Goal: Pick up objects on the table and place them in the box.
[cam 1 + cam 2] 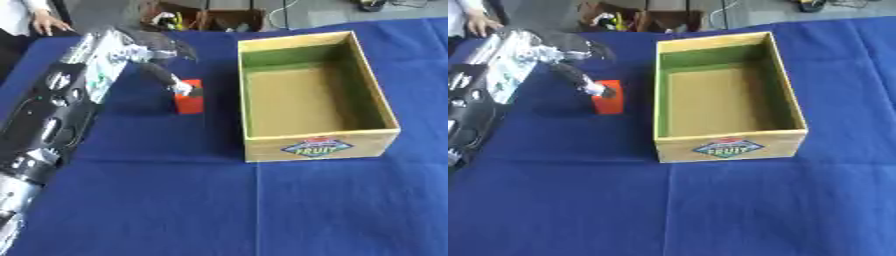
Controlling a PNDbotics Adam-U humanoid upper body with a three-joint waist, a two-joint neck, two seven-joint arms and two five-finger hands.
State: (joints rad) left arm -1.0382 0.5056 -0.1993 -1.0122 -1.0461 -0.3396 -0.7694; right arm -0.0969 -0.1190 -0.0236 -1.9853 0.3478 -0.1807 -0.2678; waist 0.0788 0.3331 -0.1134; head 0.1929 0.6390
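Just left hand [166, 50] fingertips near small red-orange block [188, 102], beside box [317, 146]

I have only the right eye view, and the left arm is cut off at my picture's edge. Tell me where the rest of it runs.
Observer: In the left eye view the left arm runs on down the left side to the lower left corner, over the blue cloth.
Operator: Now give me the cloth's left edge, up by the hand.
Observer: It shows just left of the arm, slanting up to the far corner. The left hand reaches from inside that edge to the red block, which stands left of the box.
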